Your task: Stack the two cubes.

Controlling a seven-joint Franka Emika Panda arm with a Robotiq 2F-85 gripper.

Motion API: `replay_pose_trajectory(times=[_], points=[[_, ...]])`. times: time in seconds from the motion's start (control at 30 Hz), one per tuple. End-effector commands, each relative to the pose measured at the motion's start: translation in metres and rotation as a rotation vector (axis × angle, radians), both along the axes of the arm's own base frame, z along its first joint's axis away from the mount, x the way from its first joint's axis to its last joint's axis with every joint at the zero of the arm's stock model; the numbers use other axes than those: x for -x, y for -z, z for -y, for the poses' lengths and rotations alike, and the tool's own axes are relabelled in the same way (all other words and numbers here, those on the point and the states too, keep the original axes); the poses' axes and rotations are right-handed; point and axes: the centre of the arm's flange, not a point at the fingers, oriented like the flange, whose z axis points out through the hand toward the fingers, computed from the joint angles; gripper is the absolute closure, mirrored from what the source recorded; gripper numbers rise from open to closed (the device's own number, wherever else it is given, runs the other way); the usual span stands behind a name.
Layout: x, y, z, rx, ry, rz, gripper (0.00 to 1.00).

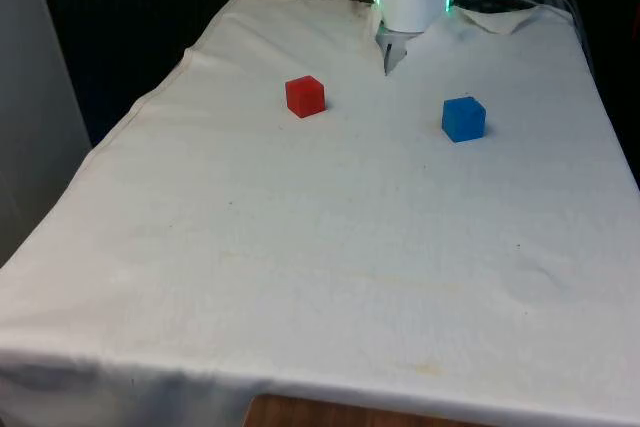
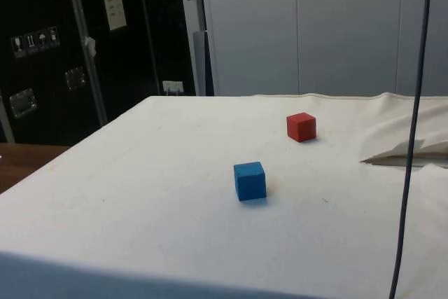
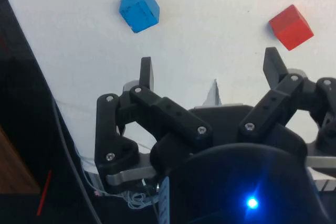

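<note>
Claw (image 3: 210, 72) spread wide, gripping nothing; red cube (image 1: 305, 96) and blue cube (image 1: 464, 118) apart.

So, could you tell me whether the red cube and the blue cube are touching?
Apart. The front view shows the red cube and the blue cube with bare white cloth between them; the side view agrees.

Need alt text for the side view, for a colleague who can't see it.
Two cubes sit apart, unstacked, on the white cloth: a blue cube nearer the camera, a red cube farther back. Dark cabinets stand behind.
</note>
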Motion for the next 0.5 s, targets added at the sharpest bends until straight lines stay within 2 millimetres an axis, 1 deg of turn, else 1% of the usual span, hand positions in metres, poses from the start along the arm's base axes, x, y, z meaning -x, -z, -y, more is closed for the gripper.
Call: replay_pose_trajectory(times=[0.0, 0.23, 0.27, 0.47], points=[[0.000, 0.000, 0.000, 0.000, 0.000, -0.001, 0.00], [0.008, -0.001, -0.002, 0.012, -0.003, 0.003, 0.00], [0.006, 0.000, -0.001, 0.005, -0.004, -0.004, 0.00], [0.016, -0.002, -0.001, 0.013, -0.004, 0.005, 0.00]])
